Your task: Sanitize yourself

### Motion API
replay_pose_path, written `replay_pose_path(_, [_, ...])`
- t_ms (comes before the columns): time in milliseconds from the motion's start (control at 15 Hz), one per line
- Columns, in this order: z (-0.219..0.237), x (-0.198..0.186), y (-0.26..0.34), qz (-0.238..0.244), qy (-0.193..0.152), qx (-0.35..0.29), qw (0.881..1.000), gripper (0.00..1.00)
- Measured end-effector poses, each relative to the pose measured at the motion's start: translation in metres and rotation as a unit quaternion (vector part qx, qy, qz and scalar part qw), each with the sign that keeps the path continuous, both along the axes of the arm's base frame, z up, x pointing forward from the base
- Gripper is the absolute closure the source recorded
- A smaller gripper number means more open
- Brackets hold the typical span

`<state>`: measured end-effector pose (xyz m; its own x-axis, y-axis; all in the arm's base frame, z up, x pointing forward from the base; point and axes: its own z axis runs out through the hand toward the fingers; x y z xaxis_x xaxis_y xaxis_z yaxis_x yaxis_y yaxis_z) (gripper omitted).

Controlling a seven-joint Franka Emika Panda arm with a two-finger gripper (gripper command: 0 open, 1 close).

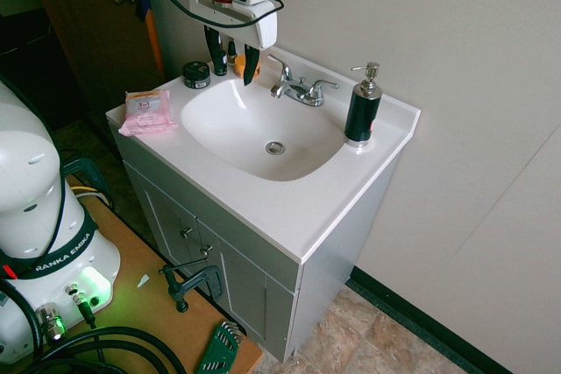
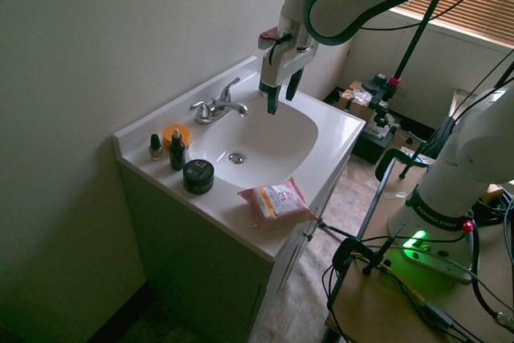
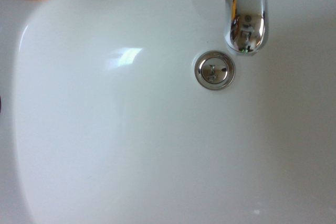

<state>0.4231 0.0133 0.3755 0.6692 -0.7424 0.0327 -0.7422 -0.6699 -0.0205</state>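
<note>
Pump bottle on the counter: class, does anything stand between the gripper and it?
Yes. The faucet rises at the back of the basin between the open gripper hanging above the sink and the pump bottle.

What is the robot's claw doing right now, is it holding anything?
Gripper: open, holding nothing, hanging above the sink.

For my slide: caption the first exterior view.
Open tool hangs above the white sink, pump bottle beside faucet.
</note>
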Motion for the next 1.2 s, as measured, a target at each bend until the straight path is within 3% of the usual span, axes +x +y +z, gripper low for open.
replay_pose_path(267, [0.007, 0.009, -0.004, -0.011, -0.009, 0.006, 1.000, 0.00])
replay_pose_path(333, [0.019, 0.020, -0.009, -0.019, -0.021, 0.007, 1.000, 1.00])
replay_pose_path(533, [0.060, 0.064, -0.040, -0.048, -0.053, 0.010, 0.997, 1.00])
replay_pose_path(800, [0.100, 0.109, -0.086, -0.087, -0.070, 0.014, 0.994, 1.00])
replay_pose_path(1200, [0.111, 0.140, -0.130, -0.122, -0.074, 0.012, 0.990, 1.00])
